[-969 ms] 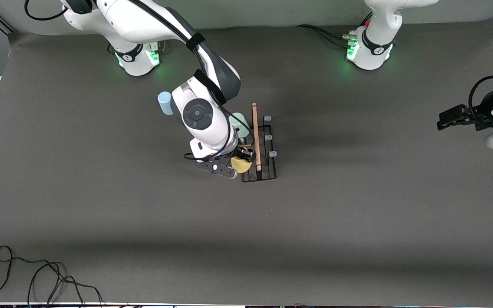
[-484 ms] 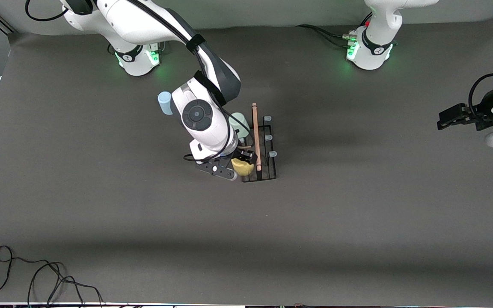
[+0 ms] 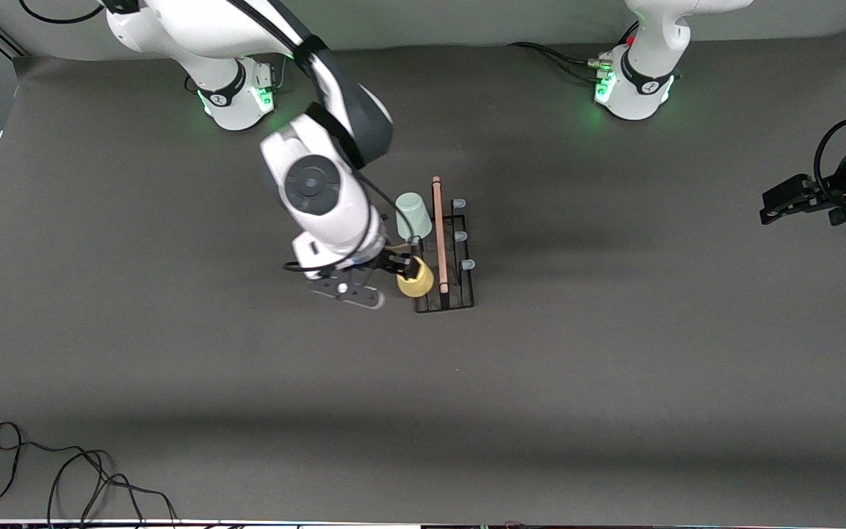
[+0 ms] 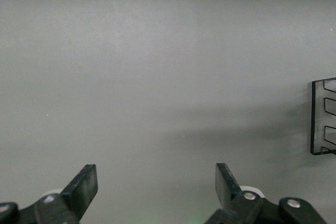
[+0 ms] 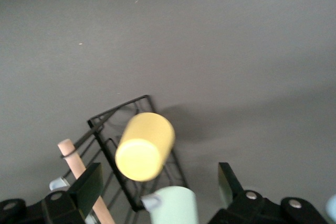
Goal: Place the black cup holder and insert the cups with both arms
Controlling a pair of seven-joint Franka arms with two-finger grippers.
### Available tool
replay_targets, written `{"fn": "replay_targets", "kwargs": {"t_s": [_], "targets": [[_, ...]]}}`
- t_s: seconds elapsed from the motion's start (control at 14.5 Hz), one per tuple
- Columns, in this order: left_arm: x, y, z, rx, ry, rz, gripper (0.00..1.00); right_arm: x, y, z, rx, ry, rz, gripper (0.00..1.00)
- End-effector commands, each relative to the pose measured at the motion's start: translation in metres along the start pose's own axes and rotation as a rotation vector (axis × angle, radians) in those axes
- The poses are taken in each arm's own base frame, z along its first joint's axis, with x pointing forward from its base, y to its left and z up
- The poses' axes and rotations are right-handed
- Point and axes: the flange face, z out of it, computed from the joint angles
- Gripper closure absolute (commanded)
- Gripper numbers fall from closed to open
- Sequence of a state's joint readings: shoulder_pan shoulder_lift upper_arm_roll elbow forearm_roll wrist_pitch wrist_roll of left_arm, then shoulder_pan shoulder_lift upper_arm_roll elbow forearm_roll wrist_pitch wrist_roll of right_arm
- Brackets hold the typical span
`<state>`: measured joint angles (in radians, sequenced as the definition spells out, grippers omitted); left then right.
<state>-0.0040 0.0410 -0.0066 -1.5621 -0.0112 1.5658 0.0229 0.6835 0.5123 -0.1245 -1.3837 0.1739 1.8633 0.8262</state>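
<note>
The black cup holder (image 3: 465,297) stands mid-table, its wooden rod (image 3: 438,235) along the top. A yellow cup (image 3: 417,282) sits bottom-up and tilted on the peg nearest the front camera, on the side toward the right arm's end. A mint cup (image 3: 410,213) sits on a peg farther back in that row. My right gripper (image 3: 399,266) hovers over these cups, open and touching neither. In the right wrist view the yellow cup (image 5: 144,146) and mint cup (image 5: 173,207) show ahead of the right gripper (image 5: 157,184). The right arm hides the blue cup. My left gripper (image 3: 779,202) waits open.
Three bare pale-tipped pegs (image 3: 460,236) line the rack's side toward the left arm's end. The rack's edge (image 4: 321,116) shows in the left wrist view ahead of the left gripper (image 4: 156,182). Loose cables (image 3: 63,470) lie at the near corner.
The right gripper opened and let go of the yellow cup, which stays on its peg. The right arm lifted and swung over the blue cup. The left gripper drifted slightly outward.
</note>
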Motion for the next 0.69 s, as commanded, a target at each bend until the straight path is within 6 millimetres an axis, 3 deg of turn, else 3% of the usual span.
{"fn": "replay_targets", "kwargs": {"t_s": [0.0, 0.28, 0.42, 0.62], "targets": [[-0.003, -0.007, -0.003, 0.014, 0.018, 0.057, 0.00, 0.029, 0.056, -0.073, -0.025, -0.032, -0.081, 0.00], [0.000, -0.007, -0.004, 0.017, 0.038, 0.074, 0.00, 0.066, 0.173, -0.147, -0.044, -0.095, -0.189, 0.00], [0.000, -0.008, -0.004, 0.040, 0.035, 0.076, 0.00, 0.075, 0.226, -0.181, -0.042, -0.096, -0.215, 0.00], [0.000, -0.005, -0.002, 0.041, 0.030, 0.082, 0.00, 0.083, 0.297, -0.214, -0.034, -0.109, -0.261, 0.00]]}}
